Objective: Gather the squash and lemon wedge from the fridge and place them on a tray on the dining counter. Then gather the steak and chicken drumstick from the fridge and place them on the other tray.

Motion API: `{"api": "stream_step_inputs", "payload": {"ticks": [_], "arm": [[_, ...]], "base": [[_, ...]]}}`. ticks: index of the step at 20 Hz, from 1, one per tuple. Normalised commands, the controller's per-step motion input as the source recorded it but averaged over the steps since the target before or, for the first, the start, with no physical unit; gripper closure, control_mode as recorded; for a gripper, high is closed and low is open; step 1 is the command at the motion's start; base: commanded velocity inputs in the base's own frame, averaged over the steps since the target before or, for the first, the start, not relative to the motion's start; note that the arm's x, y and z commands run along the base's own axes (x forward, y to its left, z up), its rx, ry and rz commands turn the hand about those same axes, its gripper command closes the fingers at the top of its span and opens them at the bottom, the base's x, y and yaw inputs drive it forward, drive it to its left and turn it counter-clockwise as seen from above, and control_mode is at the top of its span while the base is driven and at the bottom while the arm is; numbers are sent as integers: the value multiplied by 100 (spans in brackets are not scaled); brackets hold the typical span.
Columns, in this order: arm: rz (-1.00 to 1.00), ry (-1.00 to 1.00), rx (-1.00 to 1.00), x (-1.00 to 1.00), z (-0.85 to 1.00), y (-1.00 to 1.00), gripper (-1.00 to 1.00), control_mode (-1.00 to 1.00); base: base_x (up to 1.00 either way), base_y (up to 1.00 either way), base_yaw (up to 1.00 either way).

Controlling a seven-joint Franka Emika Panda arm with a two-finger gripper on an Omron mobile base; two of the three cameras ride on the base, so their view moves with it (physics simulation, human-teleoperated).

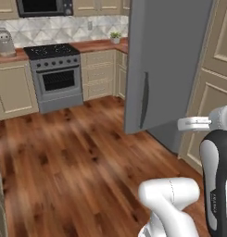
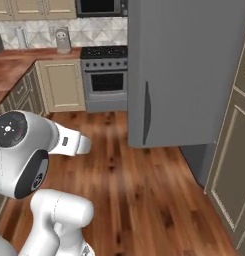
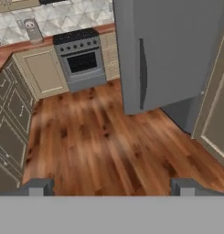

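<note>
The fridge is a tall plain grey slab ahead and to the right. A slim dark curved handle runs down its left edge. Its grey face is turned toward me and its inside is hidden. My gripper hangs well short of it over the wood floor, open wide with nothing between the fingertips. The squash, lemon wedge, steak, chicken drumstick, both trays and the dining counter are out of view.
A grey stove stands against the back wall, left of the fridge. Beige panelled cabinets flank the fridge on the right. A counter run lines the left. Bare floor lies between.
</note>
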Motion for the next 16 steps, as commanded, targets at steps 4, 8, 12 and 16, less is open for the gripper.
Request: {"api": "stream_step_inputs", "payload": {"ticks": [4,8,12,16], "arm": [[0,0,0,0,0,0,-100,100],[0,0,0,0,0,0,-100,100],[0,0,0,0,0,0,-100,100],[0,0,0,0,0,0,-100,100]], "base": [[76,63,15],[43,78,9],[45,73,1],[69,42,-2]]}}
